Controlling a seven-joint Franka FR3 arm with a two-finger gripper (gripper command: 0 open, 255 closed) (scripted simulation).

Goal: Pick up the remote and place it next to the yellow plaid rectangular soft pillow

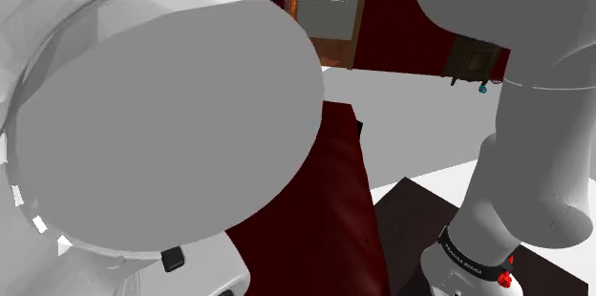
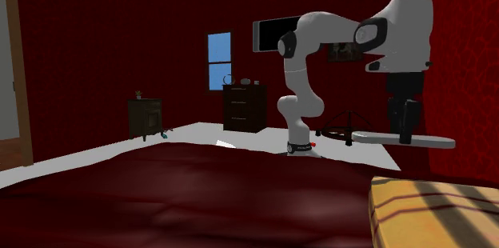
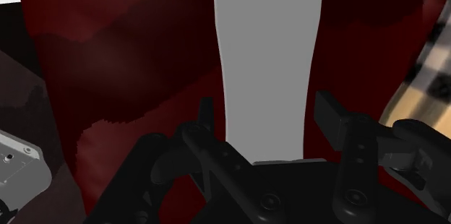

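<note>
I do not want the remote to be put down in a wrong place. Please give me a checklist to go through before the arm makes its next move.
1. Grip: the gripper clasps the grey remote from both sides. Ok.
2. Lift: in the second exterior view the remote hangs level in the air, above the dark red bed cover. Ok.
3. Goal found: the yellow plaid pillow lies on the cover. Ok.
4. Remote set next to the pillow: not yet done. Not ok.
5. Landing spot: dark red cover shows beside the pillow. Ok.
6. Spot checked from the shoulder view: the white arm stands in the way. Cannot tell.
</note>
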